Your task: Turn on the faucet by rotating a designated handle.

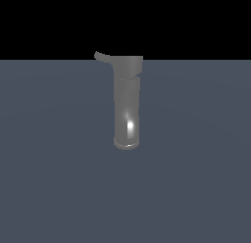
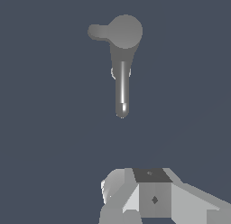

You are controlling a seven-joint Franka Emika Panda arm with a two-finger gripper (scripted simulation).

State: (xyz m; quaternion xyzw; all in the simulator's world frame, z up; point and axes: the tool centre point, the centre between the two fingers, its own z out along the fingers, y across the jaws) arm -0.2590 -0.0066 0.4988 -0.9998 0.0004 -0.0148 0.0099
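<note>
Faucet point(image 1: 127, 105) upright on table point(image 1: 54, 188); handle point(image 1: 102, 56) points toward 9 o'clock off the cap. Gripper point(image 2: 135, 205) well apart from faucet, partly cropped; finger spacing cannot be told.

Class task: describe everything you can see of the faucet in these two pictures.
The faucet is a tall, glossy grey cylinder, metal by its look, standing upright on the flat grey floor. It has a wider top cap, a rimmed base and a bright highlight low down. The handle, a thin curved lever, juts from the cap. Nothing touches it.
</note>
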